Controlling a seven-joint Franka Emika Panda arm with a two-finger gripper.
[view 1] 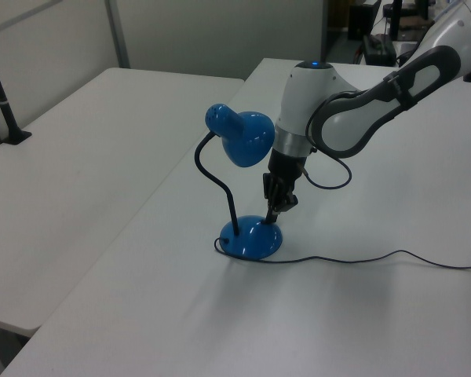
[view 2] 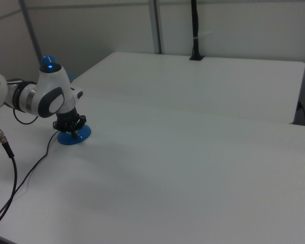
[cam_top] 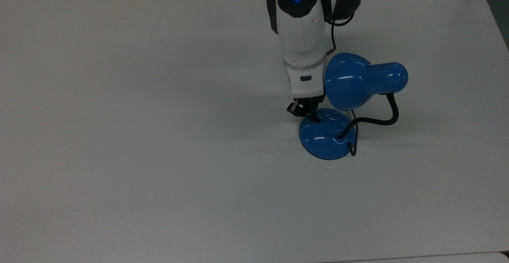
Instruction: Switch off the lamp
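The blue lamp stands on the white table with its domed base at the top view's centre right and its bell shade bent over on the black gooseneck. No light falls from the shade; the lamp is dark. My gripper points down with its fingers shut, and their tips touch the upper edge of the base where the switch is hidden under them. In the left view the gripper presses on the base just below the shade. In the right view the base peeks out under the arm.
The lamp's black cord runs across the table toward the left view's right. A second white table stands beside this one. A black post is clamped at the far table edge in the right view.
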